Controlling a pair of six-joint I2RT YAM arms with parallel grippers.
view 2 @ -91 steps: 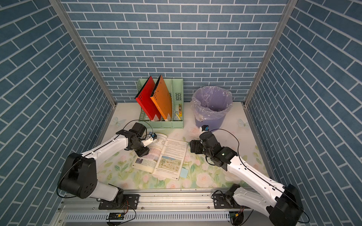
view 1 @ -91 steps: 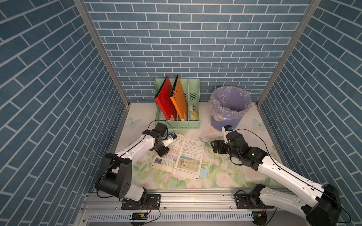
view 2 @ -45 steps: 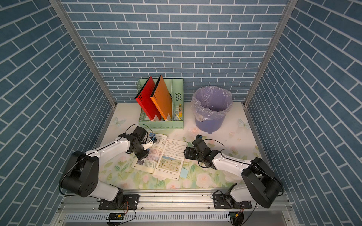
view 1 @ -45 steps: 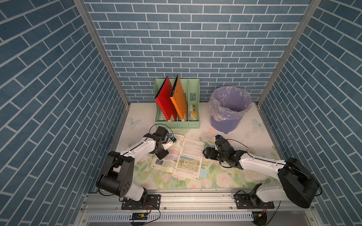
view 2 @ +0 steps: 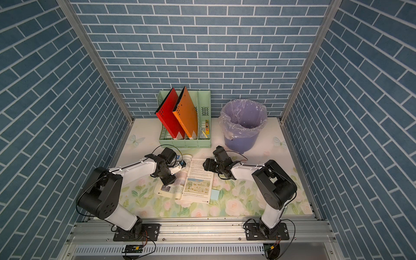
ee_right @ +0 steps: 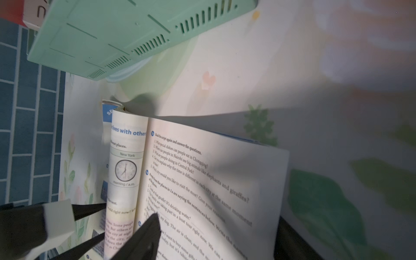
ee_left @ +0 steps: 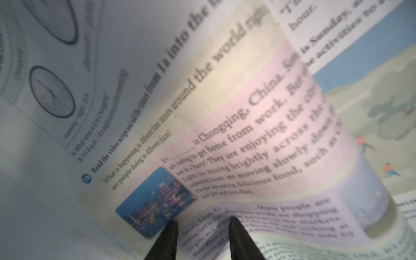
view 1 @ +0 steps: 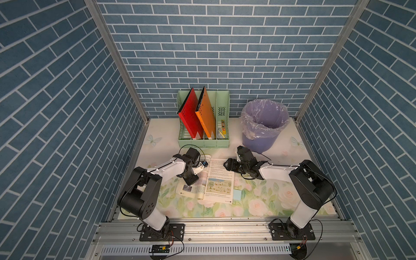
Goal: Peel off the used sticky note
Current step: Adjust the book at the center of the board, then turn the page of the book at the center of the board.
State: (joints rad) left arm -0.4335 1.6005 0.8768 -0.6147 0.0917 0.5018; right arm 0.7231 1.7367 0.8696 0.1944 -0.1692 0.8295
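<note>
Your left fingers [ee_left: 165,243], slim black wedges, stand a narrow gap apart with their tips on a curling glossy page; your right fingers [ee_right: 144,240] are spread wide over the facing page.

The open book [view 1: 219,182] lies on the floral-print table [view 1: 258,202], the leaves under your left fingers bowed into a soft roll. You'll find the sticky note [view 1: 236,194], a small pale-blue square, stuck to the book and poking out past the other page's outer edge near its front corner, well apart from both sets of fingers.

I see open bench [view 1: 258,202] along the near edge; behind the book [view 1: 219,184], file rack [view 1: 203,144] and bin [view 1: 258,141] block me.
</note>
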